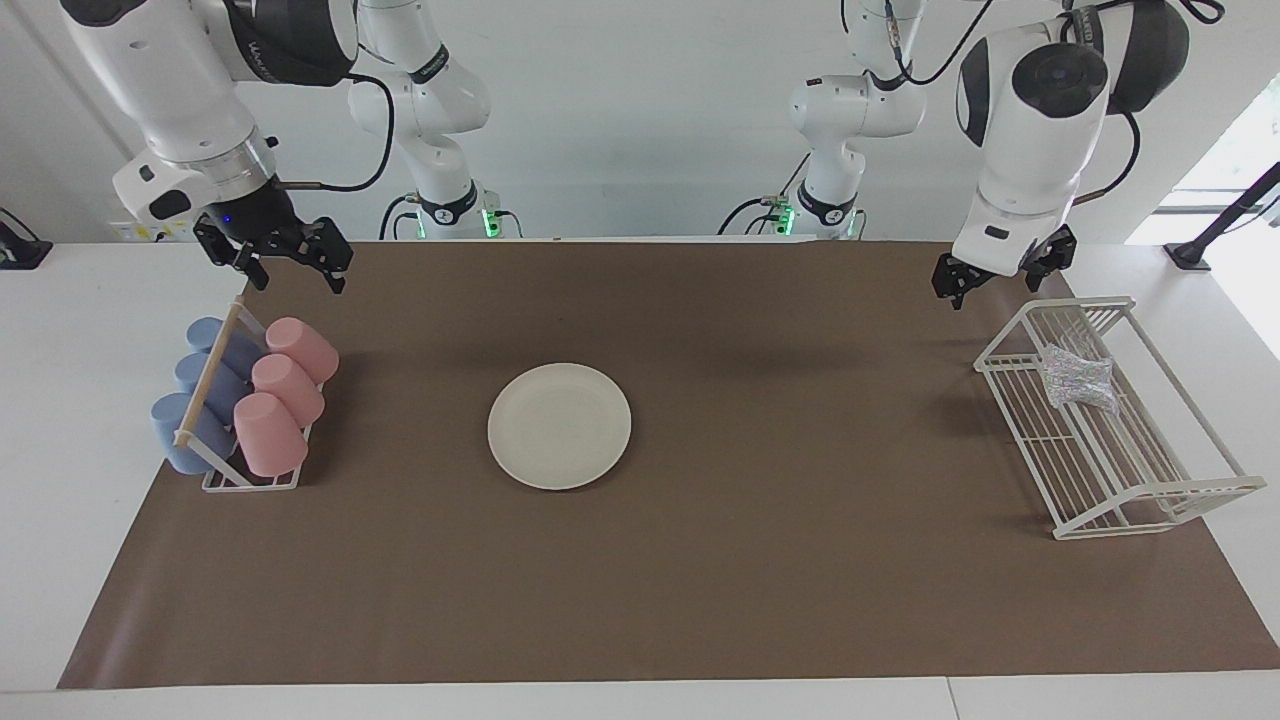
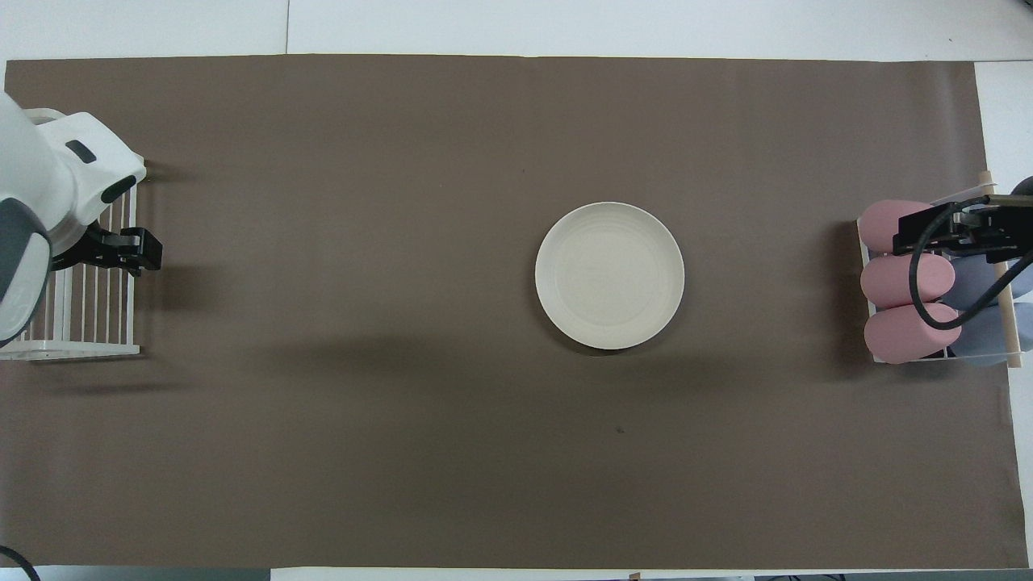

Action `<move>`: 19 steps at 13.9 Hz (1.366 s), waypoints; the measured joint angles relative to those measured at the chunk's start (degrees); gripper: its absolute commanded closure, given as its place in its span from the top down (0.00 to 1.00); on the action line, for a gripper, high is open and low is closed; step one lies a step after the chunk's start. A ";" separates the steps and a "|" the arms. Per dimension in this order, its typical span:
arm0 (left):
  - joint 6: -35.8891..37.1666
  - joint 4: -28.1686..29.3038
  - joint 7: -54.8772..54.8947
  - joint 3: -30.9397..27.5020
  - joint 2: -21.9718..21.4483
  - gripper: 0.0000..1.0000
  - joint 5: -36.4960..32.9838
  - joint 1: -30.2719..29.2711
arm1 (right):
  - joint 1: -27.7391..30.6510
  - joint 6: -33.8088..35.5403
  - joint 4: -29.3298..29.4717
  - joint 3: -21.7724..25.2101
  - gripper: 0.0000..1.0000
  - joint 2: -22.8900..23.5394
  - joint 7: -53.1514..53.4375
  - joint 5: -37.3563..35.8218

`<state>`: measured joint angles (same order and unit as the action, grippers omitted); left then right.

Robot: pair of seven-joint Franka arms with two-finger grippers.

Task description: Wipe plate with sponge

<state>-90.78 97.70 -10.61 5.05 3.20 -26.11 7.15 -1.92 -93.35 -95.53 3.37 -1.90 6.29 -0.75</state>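
The cream-white plate [image 1: 559, 425] lies flat and bare on the brown mat near the table's middle; it also shows in the overhead view [image 2: 609, 275]. The glittery silver-white sponge [image 1: 1075, 378] lies in the white wire rack [image 1: 1110, 470] at the left arm's end of the table. In the overhead view the left arm hides the sponge. My left gripper [image 1: 996, 282] hangs open and empty in the air over the middle of the rack's inner long side, as the overhead view [image 2: 141, 250] also shows. My right gripper [image 1: 298, 274] hangs open and empty over the cup holder.
A holder [image 1: 225, 470] with three pink cups [image 1: 285, 385] and three blue cups [image 1: 200, 385] lying on their sides stands at the right arm's end of the table; it also shows in the overhead view [image 2: 908, 307]. The brown mat [image 1: 760, 560] covers most of the table.
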 measured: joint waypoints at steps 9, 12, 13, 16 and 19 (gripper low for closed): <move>-10.35 8.79 -4.08 -0.87 8.24 1.00 -26.78 -1.88 | -0.02 3.52 -0.10 -1.73 1.00 -0.06 40.30 1.76; -10.35 9.06 -6.83 -0.75 10.41 0.77 -30.19 -1.87 | -0.03 5.78 -0.60 -4.04 1.00 -0.69 61.26 2.39; -10.35 9.07 -7.75 -0.72 10.85 0.59 -30.35 -1.87 | -0.05 5.84 -0.98 -5.33 1.00 -0.94 66.33 2.42; -10.35 9.05 -8.43 -0.66 11.09 0.00 -30.53 -1.86 | -0.15 5.85 -2.11 -7.32 1.00 -1.71 71.45 2.43; -10.38 8.98 -8.46 -0.59 11.09 0.00 -30.56 -1.85 | -0.07 5.84 -2.42 -7.07 1.00 -1.97 72.49 2.43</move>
<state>-101.16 106.68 -19.08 4.46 14.29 -56.67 5.29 -2.00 -87.51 -97.95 -3.70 -3.88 78.78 1.67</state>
